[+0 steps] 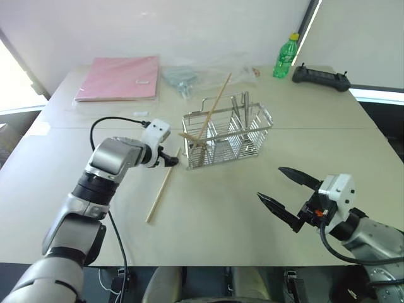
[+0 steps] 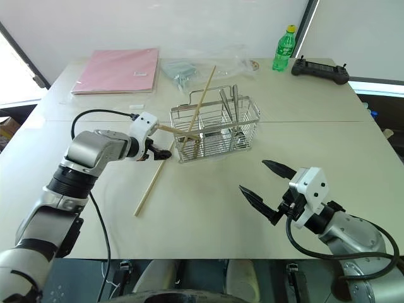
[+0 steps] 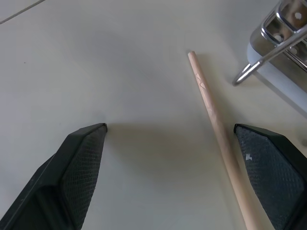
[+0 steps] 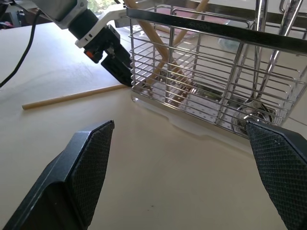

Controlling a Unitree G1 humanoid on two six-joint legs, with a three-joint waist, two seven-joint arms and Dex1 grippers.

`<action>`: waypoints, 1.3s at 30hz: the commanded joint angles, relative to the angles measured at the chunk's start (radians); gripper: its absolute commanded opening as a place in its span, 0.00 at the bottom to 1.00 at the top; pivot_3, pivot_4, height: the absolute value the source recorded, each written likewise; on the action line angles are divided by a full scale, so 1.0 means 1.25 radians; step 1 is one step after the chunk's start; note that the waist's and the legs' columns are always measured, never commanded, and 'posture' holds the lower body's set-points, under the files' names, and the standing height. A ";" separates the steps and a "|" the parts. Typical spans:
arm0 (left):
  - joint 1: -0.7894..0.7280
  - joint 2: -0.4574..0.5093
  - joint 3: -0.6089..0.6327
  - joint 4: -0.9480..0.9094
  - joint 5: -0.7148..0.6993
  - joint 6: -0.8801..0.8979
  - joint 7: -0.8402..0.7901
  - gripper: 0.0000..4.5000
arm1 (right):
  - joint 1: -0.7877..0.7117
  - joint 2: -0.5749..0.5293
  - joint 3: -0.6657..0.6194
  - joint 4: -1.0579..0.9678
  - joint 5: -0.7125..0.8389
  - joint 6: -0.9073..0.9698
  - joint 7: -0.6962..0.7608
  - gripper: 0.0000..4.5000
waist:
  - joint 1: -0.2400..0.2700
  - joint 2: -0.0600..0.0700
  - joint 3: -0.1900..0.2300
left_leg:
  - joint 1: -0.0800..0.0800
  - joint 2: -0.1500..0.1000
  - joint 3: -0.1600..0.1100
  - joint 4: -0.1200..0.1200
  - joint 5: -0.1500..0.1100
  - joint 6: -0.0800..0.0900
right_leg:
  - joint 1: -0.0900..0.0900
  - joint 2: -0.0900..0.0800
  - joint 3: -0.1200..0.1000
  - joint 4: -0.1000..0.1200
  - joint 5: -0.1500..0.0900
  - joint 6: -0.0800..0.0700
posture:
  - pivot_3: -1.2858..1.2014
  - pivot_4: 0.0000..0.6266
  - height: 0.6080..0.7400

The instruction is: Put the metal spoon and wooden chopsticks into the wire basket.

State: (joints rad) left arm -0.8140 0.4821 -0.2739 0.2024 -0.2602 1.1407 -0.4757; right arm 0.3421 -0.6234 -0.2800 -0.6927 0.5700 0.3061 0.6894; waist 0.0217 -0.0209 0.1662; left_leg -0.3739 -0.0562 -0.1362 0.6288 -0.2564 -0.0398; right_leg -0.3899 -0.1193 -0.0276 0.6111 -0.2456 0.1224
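The wire basket [image 1: 252, 136] stands mid-table. One wooden chopstick [image 1: 218, 104] leans upright in its left end. A second chopstick [image 1: 160, 194] lies flat on the table in front of the basket's left corner. My left gripper [image 1: 169, 159] is open and low over that chopstick's far end, which lies between its fingers [image 3: 86, 153] near the right-hand one, untouched [image 3: 211, 110]. The metal spoon [image 2: 235, 104] stands handle-up in the basket's right part. My right gripper [image 1: 270, 183] hovers open and empty, right of and nearer than the basket.
A short flat wooden piece [image 2: 170, 130] sticks out of the basket's left end. At the back of the table lie a pink folder [image 1: 120, 77], a clear plastic bag [image 1: 189, 76], a green bottle [image 1: 285, 57] and a black controller [image 1: 320, 77].
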 commanded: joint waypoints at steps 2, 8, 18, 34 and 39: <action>-0.021 -0.043 -0.010 0.079 0.034 -0.037 -0.006 1.00 | 0.021 0.009 -0.005 -0.040 -0.003 -0.022 0.003 1.00 | 0.009 0.001 -0.001 | 0.000 0.000 0.000 0.000 0.000 0.000 | 0.000 0.000 0.000 0.000 0.000 0.000 | 0.52 0.24 0.76; -0.017 -0.081 0.002 0.150 0.068 -0.062 -0.002 1.00 | 0.014 0.003 -0.021 -0.036 0.006 -0.018 0.006 1.00 | 0.016 0.006 -0.006 | 0.001 0.000 0.000 0.001 0.000 0.000 | 0.001 0.000 0.000 0.000 0.000 0.000 | 0.52 0.24 0.76; -0.017 -0.091 0.037 0.168 0.094 -0.069 -0.006 0.01 | 0.013 0.006 -0.014 -0.030 0.001 -0.021 0.013 1.00 | 0.014 0.008 -0.007 | 0.000 -0.001 0.001 0.000 0.000 0.000 | 0.001 0.000 -0.001 0.000 0.001 0.003 | 0.52 0.24 0.76; -0.172 -0.024 0.317 0.395 0.085 -0.346 0.160 0.00 | 0.029 -0.015 -0.019 -0.020 0.009 -0.011 0.067 1.00 | 0.005 0.001 -0.003 | 0.000 0.000 0.001 -0.002 0.000 0.000 | -0.003 0.001 -0.001 0.000 0.001 0.003 | 0.52 0.24 0.76; -0.291 -0.020 0.485 0.450 -0.011 -0.649 0.188 0.00 | 0.031 -0.025 -0.020 -0.006 0.012 -0.014 0.087 1.00 | 0.017 -0.004 0.001 | -0.004 -0.001 0.000 -0.002 0.000 0.000 | -0.004 0.000 -0.001 -0.002 0.002 0.003 | 0.52 0.24 0.76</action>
State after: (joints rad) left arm -1.1138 0.4514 0.2708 0.7895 -0.2221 0.4662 -0.2368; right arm 0.3861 -0.6480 -0.2874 -0.6981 0.5714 0.2990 0.7916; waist 0.0433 -0.0262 0.1670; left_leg -0.3789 -0.0571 -0.1357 0.6267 -0.2565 -0.0403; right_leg -0.3944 -0.1204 -0.0290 0.6083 -0.2433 0.1259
